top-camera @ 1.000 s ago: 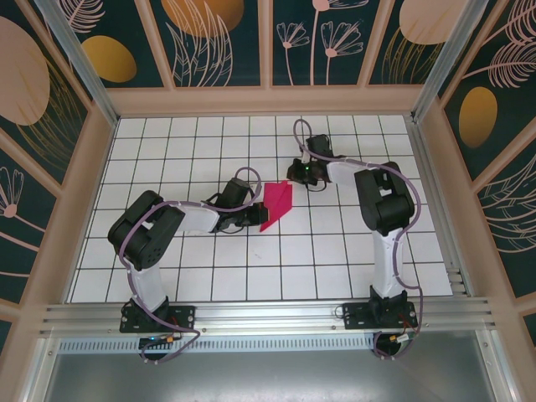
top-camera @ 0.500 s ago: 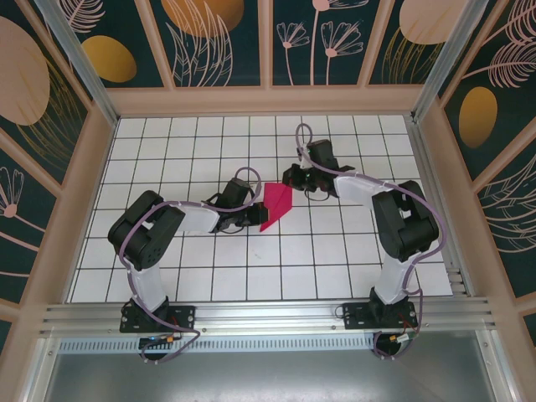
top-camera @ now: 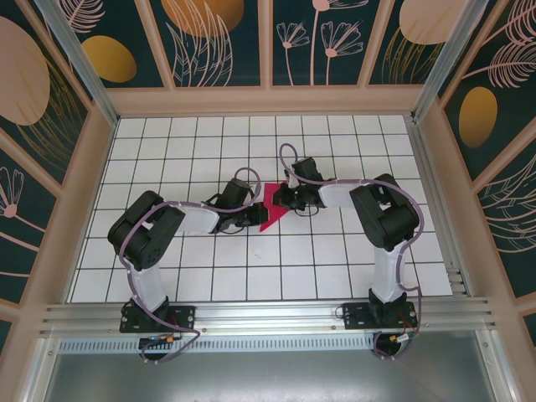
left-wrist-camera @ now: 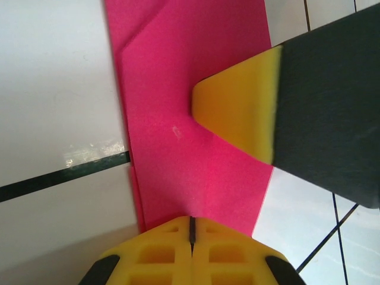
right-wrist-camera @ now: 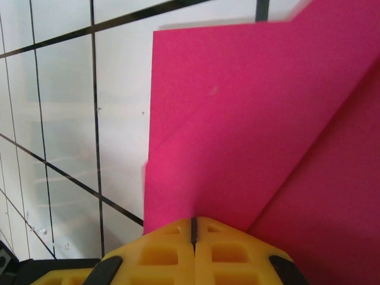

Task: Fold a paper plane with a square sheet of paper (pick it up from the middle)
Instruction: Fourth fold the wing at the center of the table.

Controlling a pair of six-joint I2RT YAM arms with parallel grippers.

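Tall walls point(top-camera: 209, 33), dark green with painted orange and pink plants and framed in pale wood, close the table point(top-camera: 167, 276) on three sides. The table has a white top with a grid of black lines, and a metal rail point(top-camera: 268, 311) runs along its 6 o'clock edge. The left arm point(top-camera: 151, 234) is fixed on the rail at about 7 o'clock and the right arm point(top-camera: 385, 218) at about 5 o'clock; both are black and white with purple cables, and both reach toward the middle. The square sheet of paper point(top-camera: 272, 211) lies flat there, a little toward 12 o'clock from the centre. It is already partly folded, with a narrow pointed outline, and the wrist views show overlapping pink layers and a diagonal fold edge. The left gripper point(top-camera: 251, 219) is at the 8 o'clock side of the paper. Its yellow fingertips are closed together with only a thin seam between them, and they seem to pinch the paper's edge. The right gripper point(top-camera: 282, 199) is at the 1 o'clock side, also closed, with its tips on the paper.
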